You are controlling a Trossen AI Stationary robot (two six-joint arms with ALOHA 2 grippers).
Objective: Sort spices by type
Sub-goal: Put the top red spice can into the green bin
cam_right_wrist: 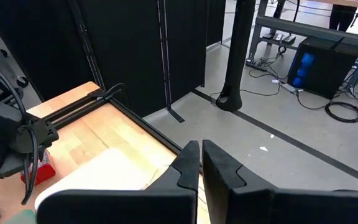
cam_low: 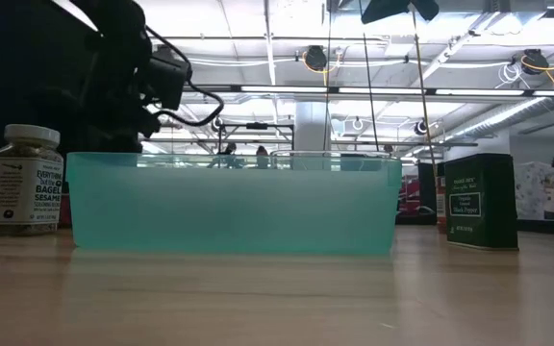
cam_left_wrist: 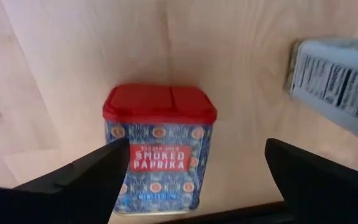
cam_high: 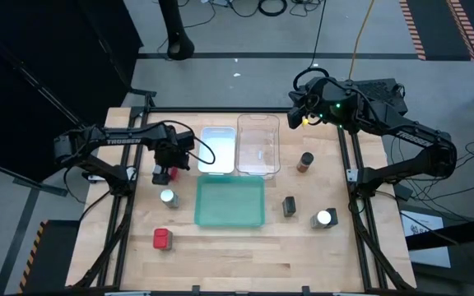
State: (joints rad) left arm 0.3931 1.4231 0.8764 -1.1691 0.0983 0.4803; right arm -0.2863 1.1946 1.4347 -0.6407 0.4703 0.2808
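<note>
Red-lidded smoked paprika tin (cam_left_wrist: 158, 149) sits upright on the wooden counter (cam_high: 245, 251), framed by the left gripper (cam_left_wrist: 197, 168) with fingers spread wide. Looks rigid, light, maybe slick; squeeze the flat sides mid-height. Right gripper (cam_right_wrist: 201, 163) idles pinched together, raised behind the trays.

paprika tin (cam_left_wrist: 159, 149): red lid, blue body patterned with small medallions, red label with white lettering
second red tin (cam_high: 163, 238): red
green tray (cam_high: 230, 201): translucent teal
white tray (cam_high: 216, 150): white
clear tray (cam_high: 258, 144): colourless, see-through
pepper tin (cam_low: 481, 201): dark green, pale label
bagel seasoning jar (cam_low: 26, 180): white label, dark lettering
worktop (cam_high: 245, 255): pale wood grain
</note>
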